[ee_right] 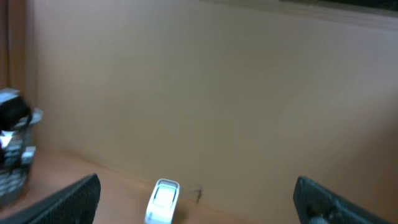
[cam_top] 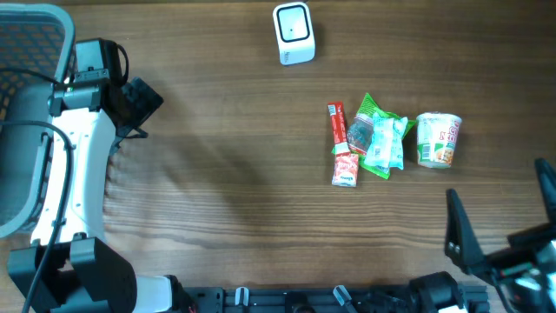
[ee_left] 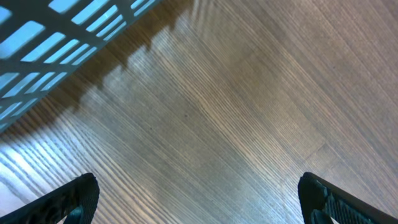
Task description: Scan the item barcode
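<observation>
Right of the table's [cam_top: 217, 200] centre, at three o'clock, lie the snack packets [cam_top: 369, 139] and noodle cup [cam_top: 439, 139], clustered. The white scanner [cam_top: 294, 33] stands at twelve o'clock, well apart. The left gripper [ee_left: 199, 183], at nine o'clock beside a mesh basket [cam_top: 26, 61], and the right gripper [cam_top: 499, 209], at five o'clock, are both released and empty.
</observation>
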Robot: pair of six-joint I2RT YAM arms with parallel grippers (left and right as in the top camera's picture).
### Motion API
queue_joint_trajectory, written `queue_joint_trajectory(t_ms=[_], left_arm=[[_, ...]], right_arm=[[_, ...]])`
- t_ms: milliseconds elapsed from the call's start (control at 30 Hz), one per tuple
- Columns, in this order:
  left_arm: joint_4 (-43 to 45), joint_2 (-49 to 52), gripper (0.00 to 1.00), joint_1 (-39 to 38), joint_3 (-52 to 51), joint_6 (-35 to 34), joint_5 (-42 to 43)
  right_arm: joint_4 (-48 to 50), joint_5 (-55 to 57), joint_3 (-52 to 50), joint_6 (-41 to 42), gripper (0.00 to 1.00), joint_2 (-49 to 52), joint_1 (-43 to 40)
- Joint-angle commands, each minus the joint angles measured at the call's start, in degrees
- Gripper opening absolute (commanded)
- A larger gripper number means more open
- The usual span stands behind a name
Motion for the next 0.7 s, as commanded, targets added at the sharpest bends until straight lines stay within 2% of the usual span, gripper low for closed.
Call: queue_joint_trajectory(t_ms=[0, 233, 367, 500, 600, 667], left_arm=[[0.0, 0.0, 1.0, 0.3, 0.8, 0.9, -0.5], [0.0, 0.0, 1.0, 0.3, 0.8, 0.9, -0.5], [0.0, 0.0, 1.0, 0.3, 0.8, 0.9, -0.5], [0.0, 0.0, 1.0, 0.3, 0.8, 0.9, -0.5], [0.0, 0.0, 1.0, 0.3, 0.8, 0.9, -0.5], [0.0, 0.0, 1.0, 0.3, 0.8, 0.9, -0.5]], right_arm=[[10.4, 0.6, -15.1, 5.3, 1.0, -9.2, -2.4], [37.2, 3.7, -40.0, 20.5, 1.0, -17.7, -6.0], [47.7, 5.7, -47.1, 20.6, 0.99, -17.9, -6.0], [52.9, 6.4, -54.9, 22.7, 1.0, -17.9, -6.3], [52.1, 6.3, -56.7, 27.0, 1.0, -17.9, -9.0], [52.2, 6.3, -57.8, 26.4, 1.0, -17.9, -9.9]])
